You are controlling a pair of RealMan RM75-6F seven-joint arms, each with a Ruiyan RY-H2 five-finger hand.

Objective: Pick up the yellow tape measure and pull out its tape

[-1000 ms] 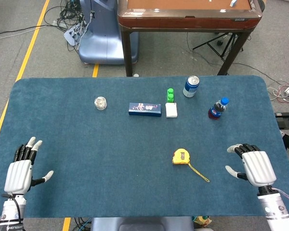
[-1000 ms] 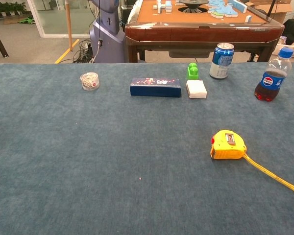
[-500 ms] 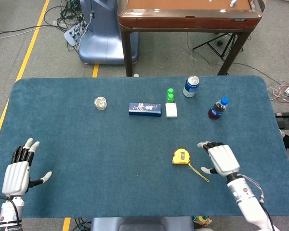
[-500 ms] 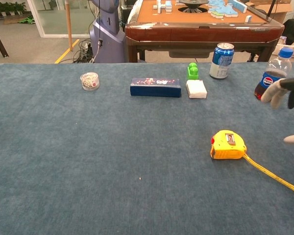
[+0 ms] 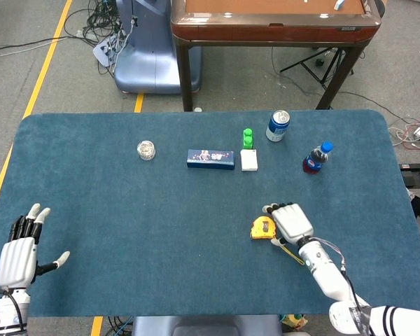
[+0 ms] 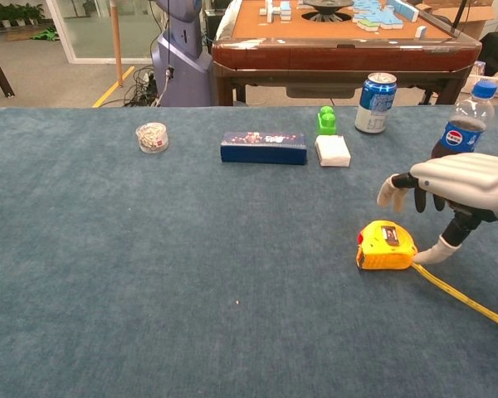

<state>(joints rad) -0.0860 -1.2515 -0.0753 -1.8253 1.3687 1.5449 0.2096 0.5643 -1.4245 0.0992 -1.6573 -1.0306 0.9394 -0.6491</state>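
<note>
The yellow tape measure (image 5: pixel 262 228) (image 6: pixel 386 246) lies flat on the blue table, with its yellow wrist strap trailing toward the near right. My right hand (image 5: pixel 290 222) (image 6: pixel 456 186) hovers just right of and above it, palm down, fingers apart. Its thumb tip reaches down beside the case's right edge; no grip shows. My left hand (image 5: pixel 17 255) hovers open over the near left corner of the table, far from the tape measure, and is out of the chest view.
Along the far side stand a small clear jar (image 5: pixel 146 150), a dark blue box (image 5: pixel 211 159), a white block (image 5: pixel 249 160) with a green brick (image 5: pixel 248 137) behind it, a soda can (image 5: pixel 278 126) and a cola bottle (image 5: pixel 316 158). A wooden table (image 5: pixel 273 21) stands beyond.
My right hand has swept left from the table's right edge to just beside the tape measure. My left hand has moved slightly toward the near left. The tape measure has not moved.
</note>
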